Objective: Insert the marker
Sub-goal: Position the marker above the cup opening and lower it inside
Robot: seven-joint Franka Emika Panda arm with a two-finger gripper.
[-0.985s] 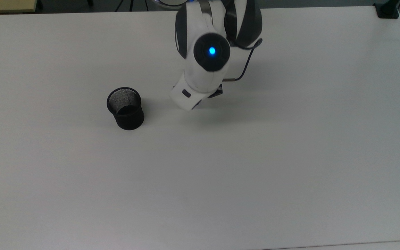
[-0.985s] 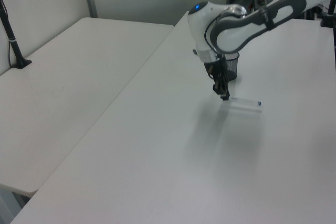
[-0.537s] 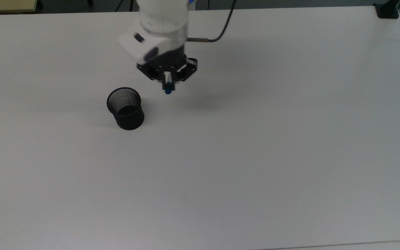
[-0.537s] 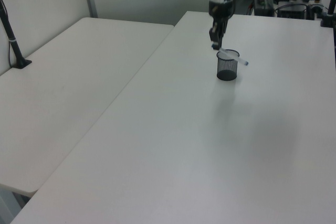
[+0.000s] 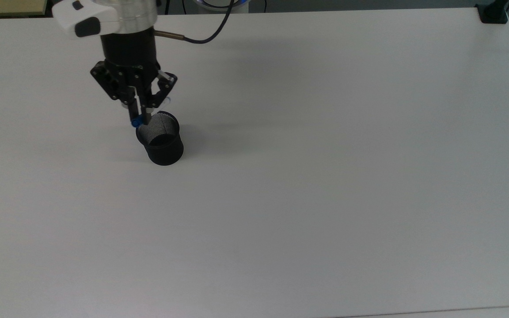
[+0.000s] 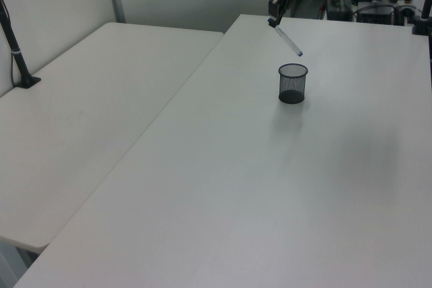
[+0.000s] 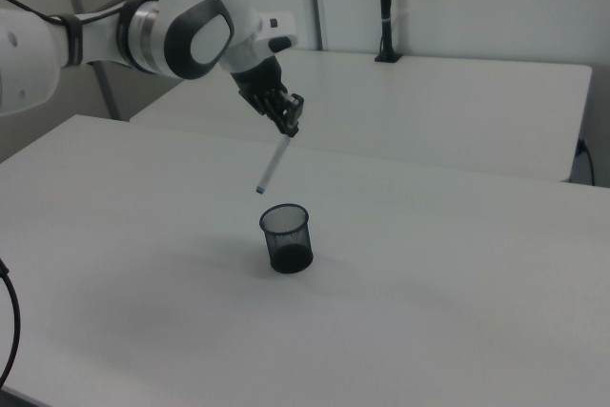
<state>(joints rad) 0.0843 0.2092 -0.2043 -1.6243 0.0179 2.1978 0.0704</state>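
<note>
White rounded arm shell [image 7: 195,21] with grey joint panels and silver wrist ring; black linkage gripper [image 5: 138,115]; black cable [image 5: 206,33] leaving at three o'clock.

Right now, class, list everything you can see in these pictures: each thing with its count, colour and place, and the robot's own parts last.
Marker: one, white with blue end, held tilted in the air above the cup, lower end pointing at it.
Cup: one, black mesh, upright on the table, nothing inside.
Table: one, white, under the cup.
Second table: one, white, at the left view's left.
Arm: one, white and grey.
Tool: one, black, shut on the marker's top end.
</note>
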